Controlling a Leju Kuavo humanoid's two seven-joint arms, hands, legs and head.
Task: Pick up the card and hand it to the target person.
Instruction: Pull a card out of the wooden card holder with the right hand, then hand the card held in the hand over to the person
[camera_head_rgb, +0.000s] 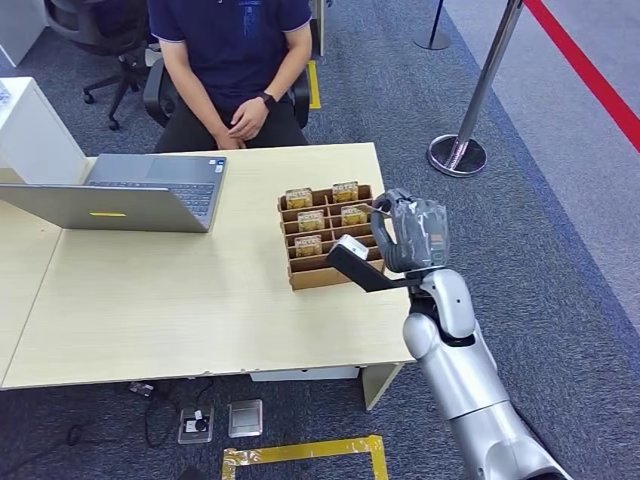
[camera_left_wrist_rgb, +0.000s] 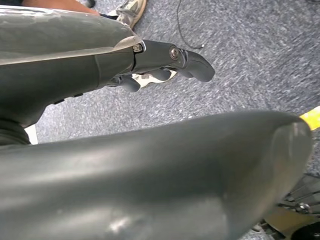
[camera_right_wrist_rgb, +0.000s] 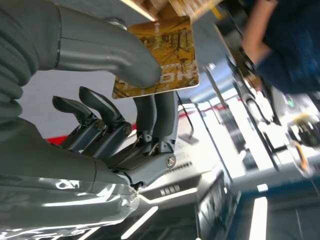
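A yellow patterned card (camera_right_wrist_rgb: 171, 55) is pinched between the thick thumb (camera_right_wrist_rgb: 113, 52) and the dark fingers of my right hand (camera_right_wrist_rgb: 124, 135). In the head view my right hand (camera_head_rgb: 411, 232) hovers at the right end of a brown cardboard tray (camera_head_rgb: 324, 276), slightly above the table. The tray holds several more yellow cards (camera_head_rgb: 309, 220) in its compartments. The person (camera_head_rgb: 226, 50) in a dark blue shirt sits behind the far side of the table, hands folded (camera_head_rgb: 245, 120) in the lap. My left hand (camera_left_wrist_rgb: 162, 60) hangs over grey carpet with its fingers apart, holding nothing.
An open grey laptop (camera_head_rgb: 128, 190) stands on the left part of the light wooden table (camera_head_rgb: 189, 300). A white box (camera_head_rgb: 30, 130) sits at the far left. A metal stanchion (camera_head_rgb: 456, 150) stands on the carpet to the right of the table.
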